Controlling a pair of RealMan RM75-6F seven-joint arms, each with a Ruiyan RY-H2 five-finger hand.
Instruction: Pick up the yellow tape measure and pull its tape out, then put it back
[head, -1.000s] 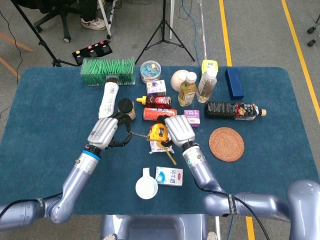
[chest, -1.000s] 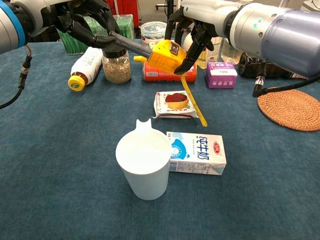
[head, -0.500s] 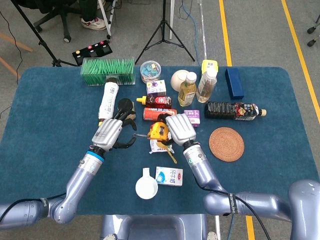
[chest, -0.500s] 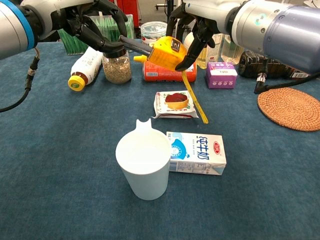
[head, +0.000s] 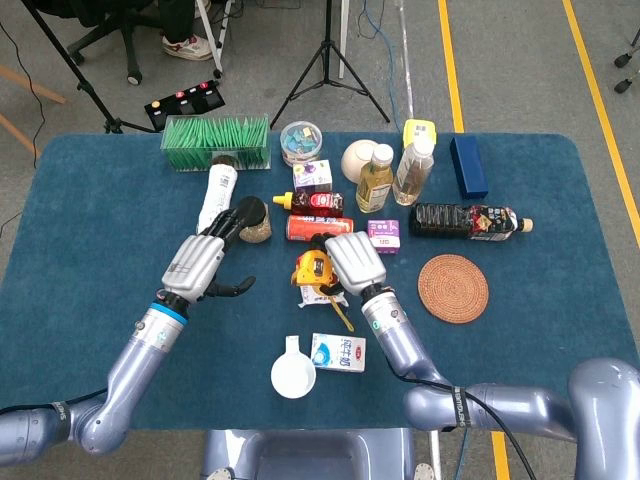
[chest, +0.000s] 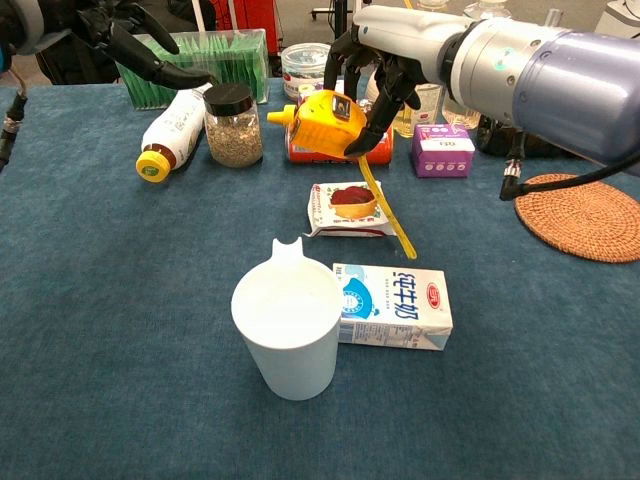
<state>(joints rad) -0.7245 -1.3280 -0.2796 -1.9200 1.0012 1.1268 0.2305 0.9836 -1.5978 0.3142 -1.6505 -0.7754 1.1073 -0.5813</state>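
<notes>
Yellow tape measure hangs above the bench, grasped by the right hand; a yellow strip, probably its strap, dangles over a snack packet. Left hand is released, fingers spread. Lower it level to bare cloth before letting go.

milk carton, blue Chinese characters, red logo

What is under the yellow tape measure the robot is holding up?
The yellow tape measure, held up by the right hand, hangs above a snack packet lying on the table. Its yellow strap dangles down across that packet. Part of the packet is covered by the strap.
</notes>
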